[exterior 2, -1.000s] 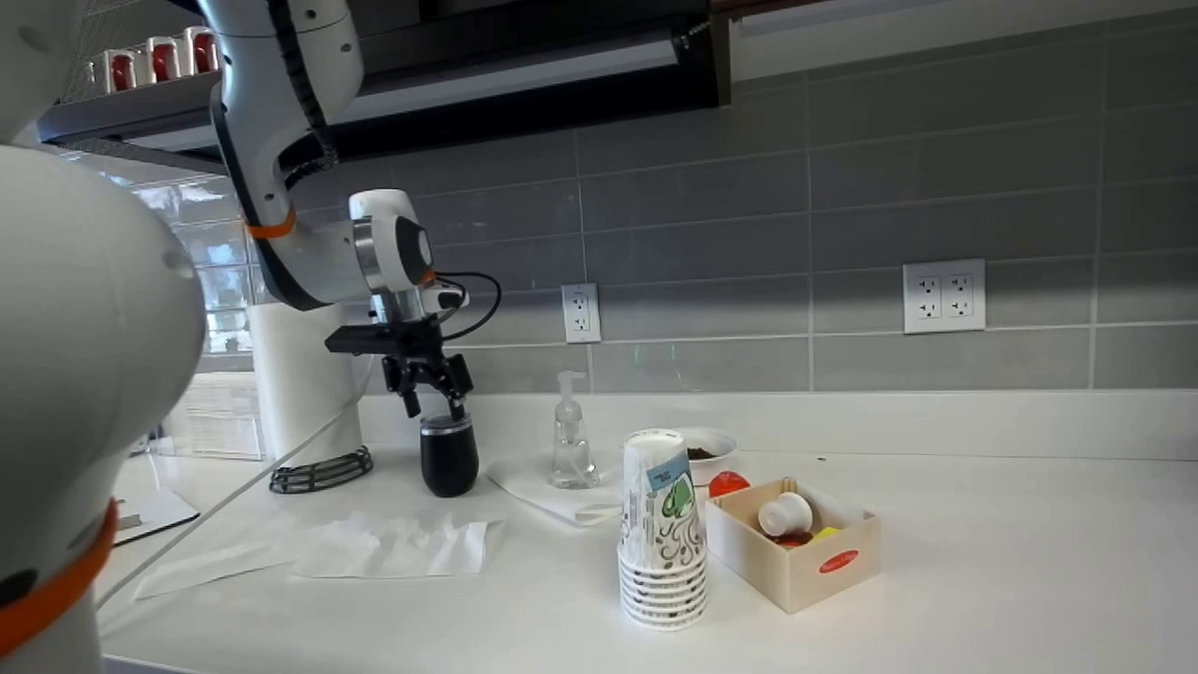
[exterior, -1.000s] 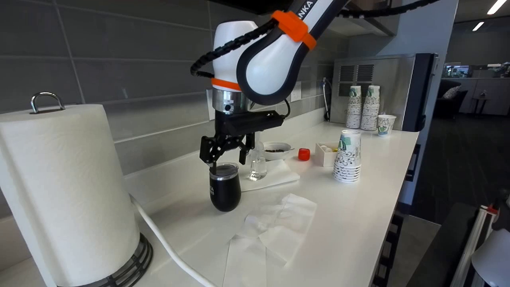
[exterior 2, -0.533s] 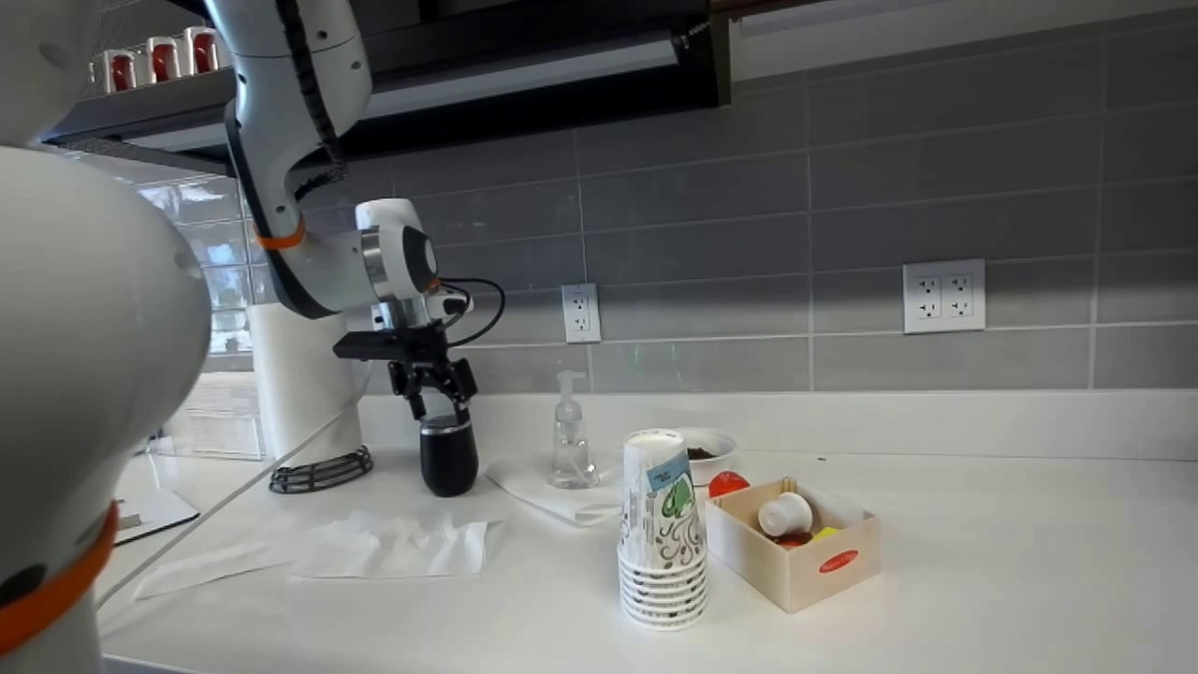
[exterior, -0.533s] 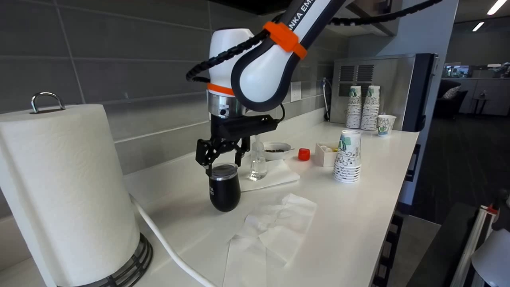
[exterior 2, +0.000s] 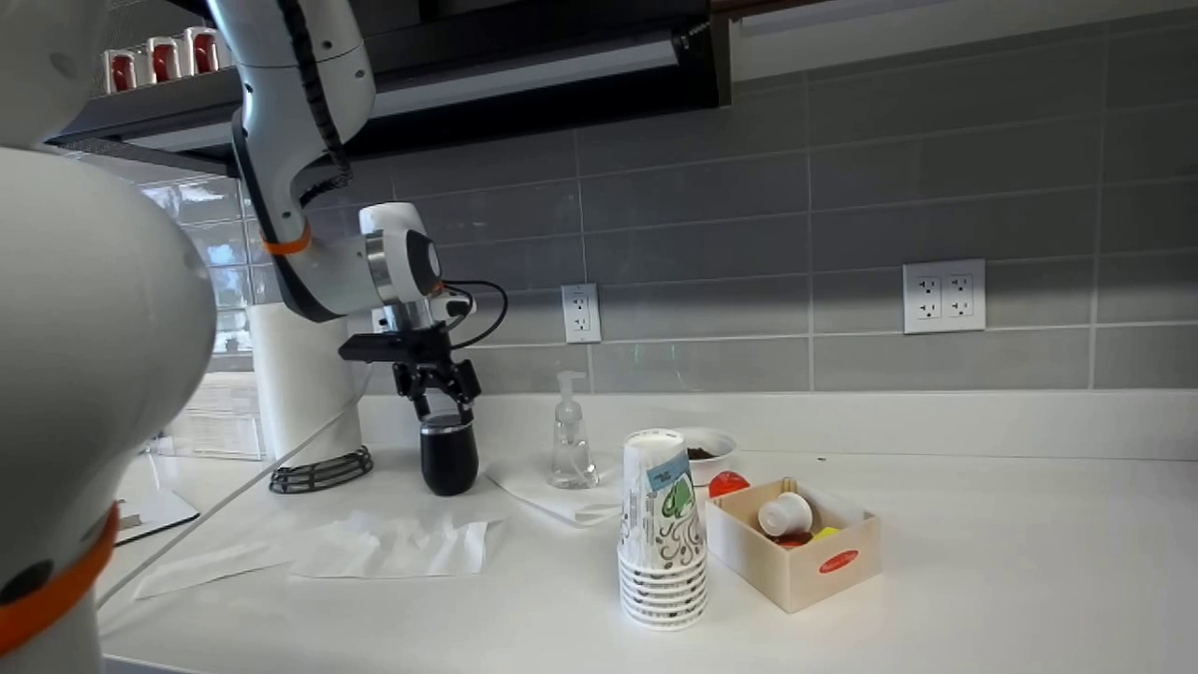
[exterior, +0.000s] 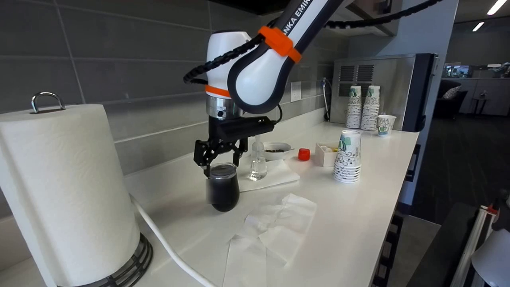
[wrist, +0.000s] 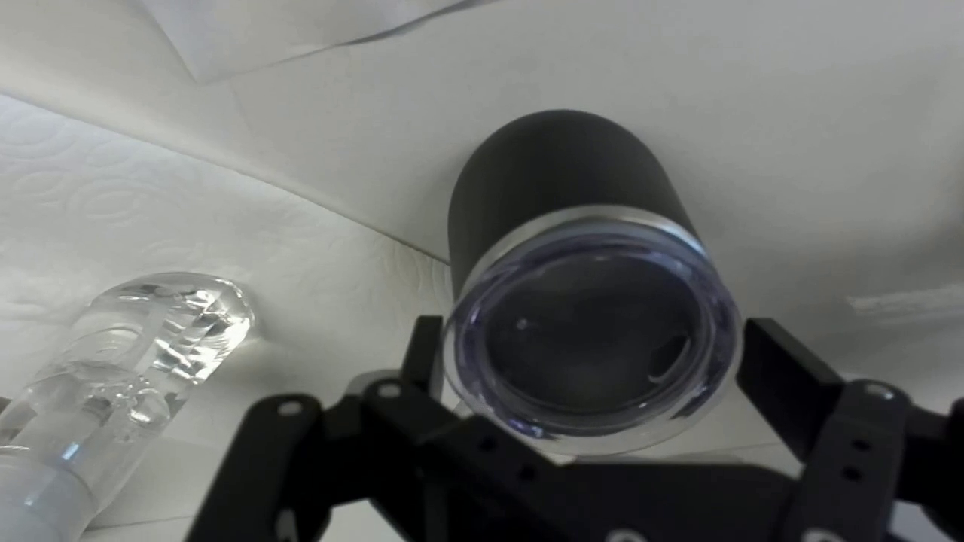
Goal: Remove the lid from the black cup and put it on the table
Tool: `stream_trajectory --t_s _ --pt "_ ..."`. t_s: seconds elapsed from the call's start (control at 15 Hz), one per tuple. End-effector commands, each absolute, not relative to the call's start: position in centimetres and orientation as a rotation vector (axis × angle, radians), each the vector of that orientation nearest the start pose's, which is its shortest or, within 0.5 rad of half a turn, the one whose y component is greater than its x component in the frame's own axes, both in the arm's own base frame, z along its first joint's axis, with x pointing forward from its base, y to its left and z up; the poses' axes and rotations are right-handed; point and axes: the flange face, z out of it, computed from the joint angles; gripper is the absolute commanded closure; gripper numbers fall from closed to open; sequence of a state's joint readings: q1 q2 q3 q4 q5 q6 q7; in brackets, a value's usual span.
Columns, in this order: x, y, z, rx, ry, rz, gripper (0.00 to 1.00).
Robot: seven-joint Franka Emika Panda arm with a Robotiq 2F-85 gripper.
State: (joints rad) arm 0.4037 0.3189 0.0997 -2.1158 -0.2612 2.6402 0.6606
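1. Your gripper [wrist: 593, 335] is spread wide, closed on nothing, its fingers [wrist: 783, 369] on opposite sides of the lid [wrist: 595, 342]; you can't tell whether either touches.
2. The lid, clear with a violet tint in the wrist view, sits flat on the black cup [exterior 2: 449, 463], upright on the table [exterior 2: 983, 552].
3. Near the cup, a clear pump bottle [exterior 2: 571, 454] on a folded paper sheet [exterior: 277, 178] is your closest obstacle.
4. Farther out stand a paper towel roll [exterior: 71, 191] and stacked paper cups [exterior 2: 663, 524].
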Motion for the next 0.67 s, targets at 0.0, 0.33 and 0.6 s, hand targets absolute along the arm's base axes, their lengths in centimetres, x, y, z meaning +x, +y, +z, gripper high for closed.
stream_trajectory --t_s 0.0,0.33,0.6 --pt "52.79 29.75 28.19 -3.103 -0.072 -0.417 0.00" --pt "53.04 29.86 28.04 -3.100 -0.070 -0.433 0.00" --pt "53.35 29.93 28.13 -3.092 -0.057 -0.456 0.00"
